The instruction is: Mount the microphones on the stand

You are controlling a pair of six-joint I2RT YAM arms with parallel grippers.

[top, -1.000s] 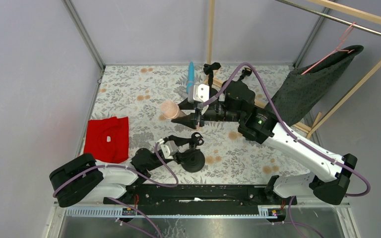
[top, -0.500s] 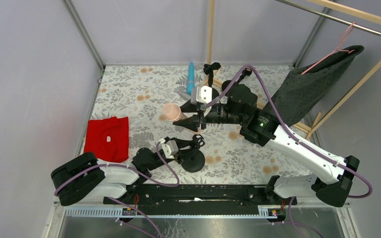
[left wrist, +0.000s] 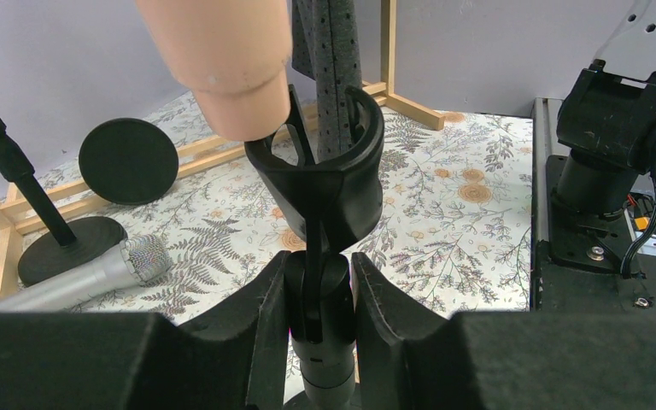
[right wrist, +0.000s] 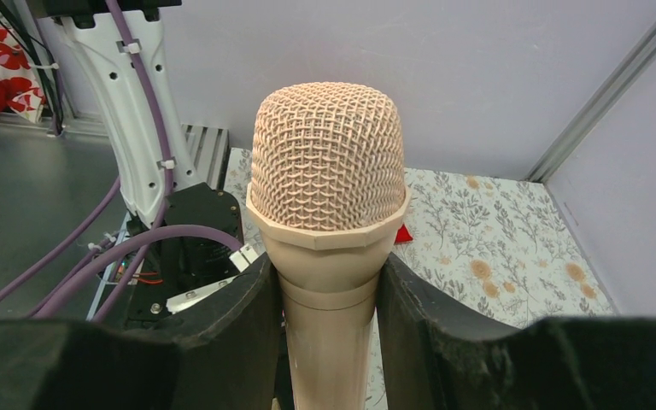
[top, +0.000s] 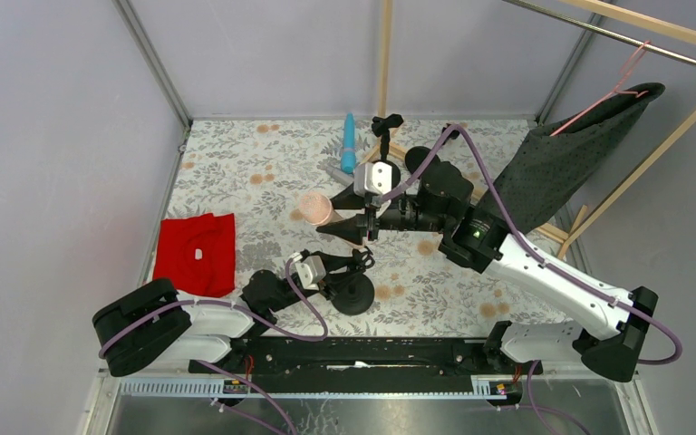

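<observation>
My right gripper is shut on the peach-pink microphone, gripping just below its mesh head. Its tail end hangs at the upper left rim of the black clip of the near stand. My left gripper is shut on that stand's neck, just under the clip. The silver-grey microphone lies on the table and also shows in the top view. The cyan-blue microphone lies at the back.
A second black stand and a round black base stand near the wooden frame. A red cloth lies at the left. A dark cloth hangs on the right. Grey walls enclose the table.
My right arm has kept the pink microphone in much the same place. The left gripper has closed on the stand.
</observation>
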